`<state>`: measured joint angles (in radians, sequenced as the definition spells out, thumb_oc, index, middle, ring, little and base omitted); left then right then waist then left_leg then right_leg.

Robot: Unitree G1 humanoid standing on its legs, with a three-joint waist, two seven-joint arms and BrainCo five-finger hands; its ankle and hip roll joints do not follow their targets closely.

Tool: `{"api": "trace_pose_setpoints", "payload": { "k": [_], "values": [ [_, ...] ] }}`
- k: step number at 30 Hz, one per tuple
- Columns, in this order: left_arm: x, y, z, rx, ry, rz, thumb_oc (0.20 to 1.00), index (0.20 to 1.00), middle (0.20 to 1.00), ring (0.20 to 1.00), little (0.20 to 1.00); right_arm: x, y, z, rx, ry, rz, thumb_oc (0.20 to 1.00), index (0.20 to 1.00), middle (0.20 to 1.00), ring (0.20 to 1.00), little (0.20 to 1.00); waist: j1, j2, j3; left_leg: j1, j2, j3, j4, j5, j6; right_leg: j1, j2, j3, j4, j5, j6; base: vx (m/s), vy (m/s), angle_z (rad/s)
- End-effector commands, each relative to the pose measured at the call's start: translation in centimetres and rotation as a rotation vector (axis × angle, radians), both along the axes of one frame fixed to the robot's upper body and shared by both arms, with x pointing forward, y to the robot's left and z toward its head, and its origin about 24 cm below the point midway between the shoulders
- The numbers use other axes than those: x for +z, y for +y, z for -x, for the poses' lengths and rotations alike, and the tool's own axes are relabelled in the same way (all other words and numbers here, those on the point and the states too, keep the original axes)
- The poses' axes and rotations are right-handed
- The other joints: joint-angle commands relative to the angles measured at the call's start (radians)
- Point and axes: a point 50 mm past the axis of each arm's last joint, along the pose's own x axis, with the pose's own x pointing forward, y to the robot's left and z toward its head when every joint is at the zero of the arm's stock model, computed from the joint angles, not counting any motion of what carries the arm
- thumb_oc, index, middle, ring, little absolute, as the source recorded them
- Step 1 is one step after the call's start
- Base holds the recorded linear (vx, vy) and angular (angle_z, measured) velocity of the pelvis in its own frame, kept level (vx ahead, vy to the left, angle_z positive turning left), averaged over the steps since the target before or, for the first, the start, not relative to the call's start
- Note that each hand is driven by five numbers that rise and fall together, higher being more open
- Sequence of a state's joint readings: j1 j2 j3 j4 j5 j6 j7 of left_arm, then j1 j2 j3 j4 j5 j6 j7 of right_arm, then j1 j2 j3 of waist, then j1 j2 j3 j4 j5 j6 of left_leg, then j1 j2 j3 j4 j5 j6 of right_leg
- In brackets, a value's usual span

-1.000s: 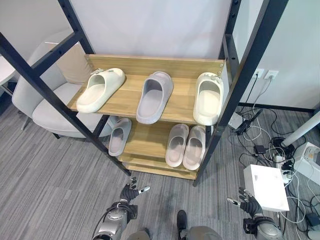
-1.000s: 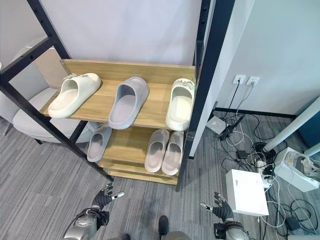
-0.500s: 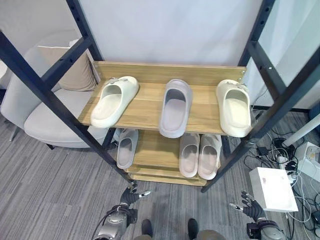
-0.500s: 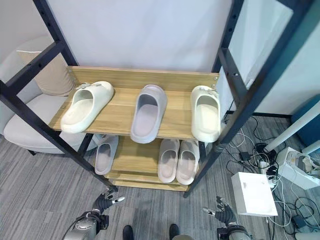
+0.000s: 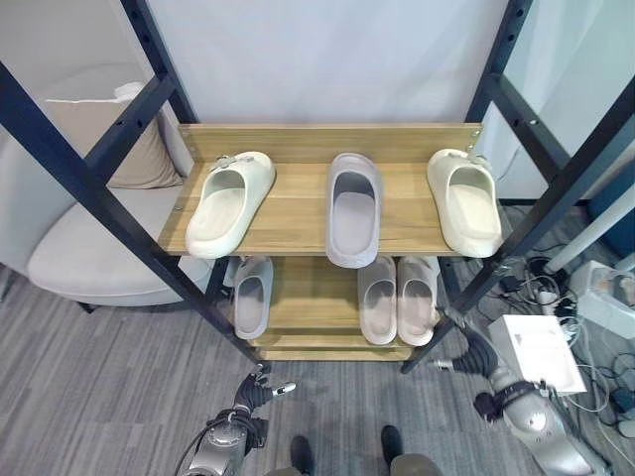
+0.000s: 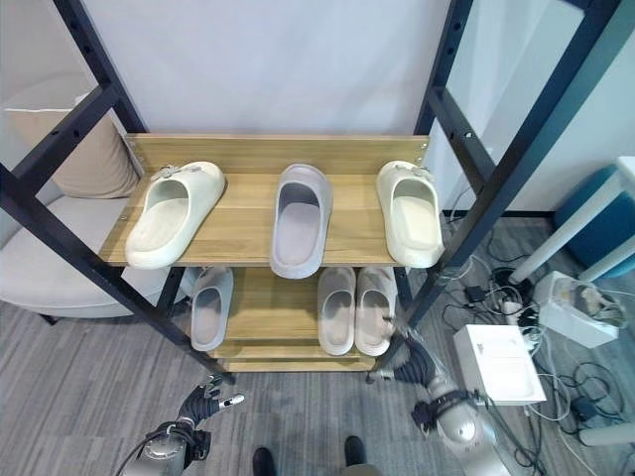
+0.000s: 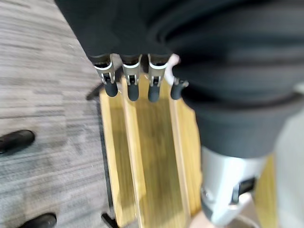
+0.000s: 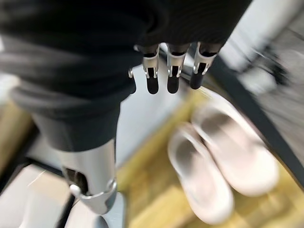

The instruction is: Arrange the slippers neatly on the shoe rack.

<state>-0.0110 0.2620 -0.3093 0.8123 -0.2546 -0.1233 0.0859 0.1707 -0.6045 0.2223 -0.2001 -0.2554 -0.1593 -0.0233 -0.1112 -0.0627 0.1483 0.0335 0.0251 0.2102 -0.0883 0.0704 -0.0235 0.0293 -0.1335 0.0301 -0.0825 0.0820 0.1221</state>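
While both hands hang loose and hold nothing, the right hand (image 6: 405,359) nears the rack's (image 5: 298,213) lower slippers (image 5: 397,307); the left hand (image 5: 256,390) hovers above the floor.

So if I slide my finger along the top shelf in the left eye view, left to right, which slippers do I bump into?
Cream slipper → grey slipper → second cream slipper.
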Motion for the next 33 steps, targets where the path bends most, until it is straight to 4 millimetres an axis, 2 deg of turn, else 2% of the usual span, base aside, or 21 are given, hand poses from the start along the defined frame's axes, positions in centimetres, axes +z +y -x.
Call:
{"api": "trace_pose_setpoints", "payload": {
  "k": [1,3,6,8,9,10,11,12,14,15,16,18,19,20,22,25,29,31,33],
  "values": [
    [0.5,0.6,-1.8,0.008,-0.045,-0.041,1.0,1.0,1.0,1.0,1.0,3.7,1.6,0.0,0.183,-0.135,-0.009,1.0,1.0,1.0,1.0,1.0,0.027,-0.007,0.011,0.036,0.022,-0.025,0.001,-0.082,-0.016,0.01,-0.076,-0.067,0.033,-0.012,0.089,0.0,0.043,-0.06],
    [0.3,0.6,-1.6,0.004,-0.033,-0.046,1.0,1.0,1.0,1.0,1.0,5.4,2.6,0.8,0.284,-0.182,-0.013,1.0,1.0,1.0,1.0,1.0,0.028,-0.013,0.004,0.042,0.022,-0.021,0.001,-0.085,-0.016,0.013,-0.076,-0.068,0.026,-0.01,0.092,0.0,0.038,-0.08],
    [0.1,0.4,-1.3,-0.004,-0.02,-0.048,1.0,1.0,1.0,1.0,1.0,8.0,3.7,1.7,0.409,-0.234,-0.11,1.0,1.0,1.0,1.0,1.0,0.029,-0.025,-0.011,0.051,0.022,-0.021,0.001,-0.089,-0.013,0.022,-0.076,-0.071,0.021,-0.012,0.094,0.0,0.032,-0.06],
    [-0.1,0.4,-1.1,0.002,-0.013,-0.049,1.0,1.0,1.0,1.0,1.0,8.6,3.9,1.8,0.426,-0.254,-0.129,1.0,1.0,1.0,1.0,1.0,0.028,-0.027,-0.014,0.053,0.022,-0.02,0.001,-0.089,-0.013,0.024,-0.076,-0.071,0.02,-0.012,0.094,0.02,0.022,-0.05],
    [-0.4,0.4,-0.6,0.011,0.007,-0.05,1.0,1.0,1.0,1.0,1.0,11.2,4.1,1.8,0.464,-0.363,-0.146,1.0,1.0,1.0,1.0,1.0,0.03,-0.033,-0.027,0.057,0.022,-0.02,0.001,-0.092,-0.013,0.032,-0.078,-0.076,0.018,-0.014,0.094,0.02,0.025,-0.06],
    [-0.4,0.4,-0.7,0.011,0.006,-0.049,1.0,1.0,1.0,1.0,1.0,11.2,4.1,1.8,0.464,-0.363,-0.146,1.0,1.0,1.0,1.0,1.0,0.03,-0.033,-0.026,0.057,0.022,-0.02,0.001,-0.093,-0.013,0.032,-0.078,-0.076,0.018,-0.014,0.094,0.04,0.026,-0.08],
    [-0.5,0.3,-0.3,0.019,0.009,-0.041,1.0,1.0,1.0,1.0,1.0,13.1,3.7,1.4,0.44,-0.474,-0.122,1.0,1.0,1.0,1.0,1.0,0.034,-0.035,-0.033,0.06,0.022,-0.022,0.001,-0.095,-0.011,0.034,-0.079,-0.077,0.019,-0.016,0.094,0.02,0.012,-0.09],
    [-0.5,0.3,-0.4,0.019,0.009,-0.04,1.0,1.0,1.0,1.0,1.0,13.1,3.7,1.4,0.44,-0.474,-0.122,1.0,1.0,1.0,1.0,1.0,0.034,-0.034,-0.032,0.06,0.022,-0.022,0.001,-0.095,-0.011,0.034,-0.079,-0.077,0.019,-0.016,0.094,0.03,0.016,-0.08],
    [-0.7,0.3,0.0,0.029,0.014,-0.033,1.0,1.0,1.0,1.0,1.0,14.6,3.2,0.5,0.389,-0.577,-0.097,1.0,1.0,1.0,1.0,1.0,0.04,-0.035,-0.037,0.064,0.021,-0.022,0.001,-0.098,-0.009,0.037,-0.08,-0.078,0.018,-0.017,0.094,0.04,0.019,-0.04],
    [-0.8,0.2,0.4,0.036,0.02,-0.021,1.0,1.0,1.0,1.0,1.0,16.1,2.8,-0.8,0.323,-0.673,-0.083,1.0,1.0,1.0,1.0,1.0,0.05,-0.035,-0.041,0.068,0.019,-0.026,0.001,-0.102,-0.007,0.041,-0.08,-0.08,0.017,-0.02,0.093,0.05,0.022,-0.01],
    [-0.8,0.2,0.5,0.042,0.022,-0.017,1.0,1.0,1.0,1.0,1.0,16.7,2.7,-1.6,0.289,-0.704,-0.1,1.0,1.0,1.0,1.0,1.0,0.056,-0.036,-0.041,0.069,0.019,-0.029,0.001,-0.102,-0.005,0.043,-0.08,-0.081,0.016,-0.021,0.092,0.05,0.019,-0.03],
    [-0.8,0.2,0.7,0.044,0.028,-0.013,1.0,1.0,1.0,1.0,1.0,17.4,2.7,-3.3,0.233,-0.738,-0.112,1.0,1.0,1.0,1.0,1.0,0.07,-0.037,-0.04,0.072,0.017,-0.033,0.001,-0.104,-0.004,0.047,-0.08,-0.086,0.017,-0.025,0.09,0.04,0.012,-0.01],
    [-1.0,0.0,1.1,0.038,0.044,-0.007,1.0,1.0,1.0,1.0,1.0,17.9,2.8,-4.8,0.184,-0.758,-0.113,1.0,1.0,1.0,1.0,1.0,0.083,-0.039,-0.039,0.073,0.016,-0.037,0.001,-0.105,-0.002,0.051,-0.081,-0.089,0.015,-0.026,0.089,0.03,0.009,0.04],
    [-1.0,0.0,1.0,0.04,0.043,-0.007,1.0,1.0,1.0,1.0,1.0,18.0,2.8,-4.8,0.185,-0.759,-0.113,1.0,1.0,1.0,1.0,1.0,0.082,-0.039,-0.038,0.073,0.016,-0.036,0.001,-0.105,-0.002,0.051,-0.081,-0.089,0.015,-0.026,0.089,0.04,0.01,0.03],
    [-1.1,0.1,1.6,0.032,0.056,-0.004,1.0,1.0,1.0,1.0,1.0,18.2,2.4,-7.4,0.089,-0.745,-0.075,1.0,1.0,1.0,1.0,1.0,0.11,-0.042,-0.035,0.074,0.014,-0.046,0.001,-0.106,-0.001,0.062,-0.082,-0.097,0.01,-0.03,0.085,0.04,0.005,0.05],
    [-1.1,0.4,1.7,0.042,0.058,-0.001,1.0,1.0,1.0,1.0,1.0,18.3,2.2,-8.8,0.037,-0.739,-0.032,1.0,1.0,1.0,1.0,1.0,0.122,-0.046,-0.031,0.075,0.013,-0.052,0.001,-0.106,-0.001,0.067,-0.082,-0.104,0.007,-0.033,0.084,0.04,0.0,0.14],
    [-0.8,1.2,1.9,0.055,0.046,0.004,1.0,1.0,1.0,1.0,1.0,18.2,0.6,-12.3,-0.119,-0.683,0.064,1.0,1.0,1.0,1.0,1.0,0.167,-0.053,-0.015,0.059,0.011,-0.072,0.008,-0.103,-0.001,0.074,-0.081,-0.123,-0.002,-0.042,0.08,0.02,0.0,0.15],
    [-0.9,1.8,2.2,0.075,0.055,-0.004,1.0,1.0,1.0,1.0,1.0,17.8,0.2,-13.4,-0.169,-0.651,0.05,1.0,1.0,1.0,1.0,1.0,0.186,-0.056,-0.004,0.044,0.01,-0.082,0.013,-0.1,-0.001,0.071,-0.08,-0.132,-0.005,-0.044,0.078,-0.01,0.003,0.1],
    [-0.8,2.0,2.2,0.084,0.051,-0.002,1.0,1.0,1.0,1.0,1.0,17.5,0.1,-13.6,-0.183,-0.638,0.04,1.0,1.0,1.0,1.0,1.0,0.191,-0.057,-0.002,0.038,0.011,-0.085,0.015,-0.099,-0.001,0.07,-0.08,-0.134,-0.005,-0.045,0.077,0.0,0.007,0.14]
  ]
}}
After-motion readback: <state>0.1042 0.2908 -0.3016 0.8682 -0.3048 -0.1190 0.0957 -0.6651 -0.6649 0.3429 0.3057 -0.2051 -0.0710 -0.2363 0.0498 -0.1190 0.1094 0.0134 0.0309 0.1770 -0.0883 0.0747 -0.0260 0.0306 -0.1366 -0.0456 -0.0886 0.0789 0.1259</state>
